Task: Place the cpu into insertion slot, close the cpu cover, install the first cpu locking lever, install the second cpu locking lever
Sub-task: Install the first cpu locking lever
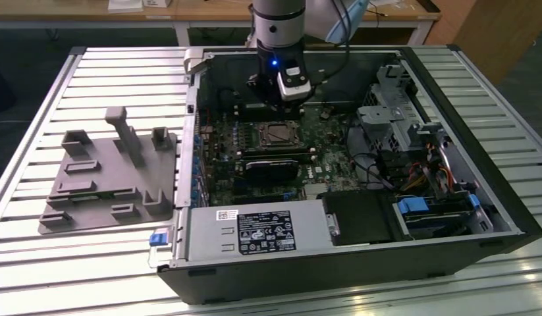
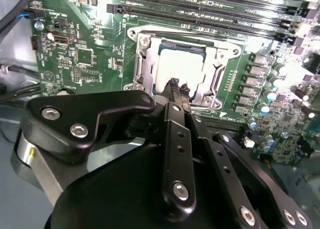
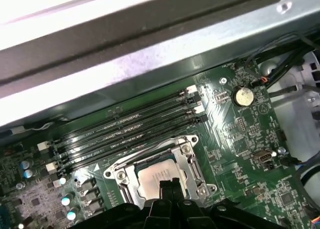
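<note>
In the exterior view, a ribbed metal surface (image 1: 95, 66) carries an open computer case (image 1: 481, 197) lying on its side, and beside it, toward the exterior view's left, one grey moulded fixture (image 1: 108, 174) with upright posts. Behind the surface stands a wooden bench (image 1: 200, 13). The arm (image 1: 275, 26) comes down into the case, and its pincer (image 1: 280, 108) hangs just above the insertion slot (image 1: 278, 133) on the green motherboard (image 1: 328, 168). One black module (image 1: 272, 172) lies just in front of the slot, and one grey power supply box (image 1: 253, 230) fills the near corner of the case.

In the second wrist view, the pincer (image 2: 177, 85) shows its two black fingertips (image 2: 173, 83) drawn close together, with nothing gripped between them, poised over the cpu (image 2: 175, 64). The cpu lies flat inside the insertion slot (image 2: 145, 71), and the cpu cover (image 2: 220, 64) sits down around it, its window framing the chip's pale top. Long black memory slots (image 2: 210, 9) run beyond the socket.

In the first wrist view, the cpu (image 3: 157, 176) sits in the slot under the cpu cover (image 3: 187, 156), with the pincer (image 3: 170, 184) at its near edge. Four long memory slots (image 3: 125, 129) lie beside it, and one round coin battery (image 3: 243, 95) stands apart on the board.
</note>
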`<state>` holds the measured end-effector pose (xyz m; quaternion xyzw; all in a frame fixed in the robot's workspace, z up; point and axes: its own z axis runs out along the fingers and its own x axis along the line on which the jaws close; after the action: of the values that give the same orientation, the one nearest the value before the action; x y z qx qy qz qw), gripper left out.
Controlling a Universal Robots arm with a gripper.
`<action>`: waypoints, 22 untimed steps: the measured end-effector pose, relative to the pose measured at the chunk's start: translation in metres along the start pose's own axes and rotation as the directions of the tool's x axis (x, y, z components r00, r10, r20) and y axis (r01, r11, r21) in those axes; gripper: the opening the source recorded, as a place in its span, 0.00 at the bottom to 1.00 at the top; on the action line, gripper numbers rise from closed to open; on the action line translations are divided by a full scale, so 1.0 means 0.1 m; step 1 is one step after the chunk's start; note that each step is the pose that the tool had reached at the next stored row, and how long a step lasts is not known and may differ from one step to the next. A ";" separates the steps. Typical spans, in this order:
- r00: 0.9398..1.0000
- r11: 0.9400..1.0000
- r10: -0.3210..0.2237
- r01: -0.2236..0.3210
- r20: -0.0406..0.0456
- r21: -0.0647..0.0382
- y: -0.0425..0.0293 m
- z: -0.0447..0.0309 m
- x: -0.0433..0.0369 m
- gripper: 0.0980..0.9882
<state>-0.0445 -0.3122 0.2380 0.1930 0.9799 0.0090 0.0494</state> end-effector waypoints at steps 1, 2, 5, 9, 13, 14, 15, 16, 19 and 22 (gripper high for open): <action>1.000 1.000 0.000 0.000 0.000 0.001 0.000 -0.007 -0.001 0.00; 1.000 1.000 0.000 0.000 0.001 0.002 0.000 -0.011 -0.001 0.00; 1.000 1.000 -0.001 0.001 0.002 0.005 -0.011 -0.022 -0.007 0.00; 1.000 1.000 -0.001 0.001 0.003 0.009 -0.038 -0.028 -0.018 0.00; 1.000 1.000 -0.005 0.005 0.004 0.010 -0.071 -0.028 -0.032 0.00; 1.000 1.000 -0.009 0.009 0.004 0.010 -0.075 -0.028 -0.034 0.00; 1.000 1.000 -0.014 0.014 0.004 0.010 -0.078 -0.028 -0.035 0.00; 1.000 1.000 -0.022 0.022 0.004 0.010 -0.078 -0.028 -0.035 0.00; 0.999 0.999 -0.047 0.047 0.004 0.009 -0.081 -0.027 -0.036 0.00; 0.998 0.998 -0.059 0.059 0.004 0.010 -0.096 -0.027 -0.042 0.00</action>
<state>-0.0445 -0.3227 0.2408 0.1642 0.9851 0.0020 0.0508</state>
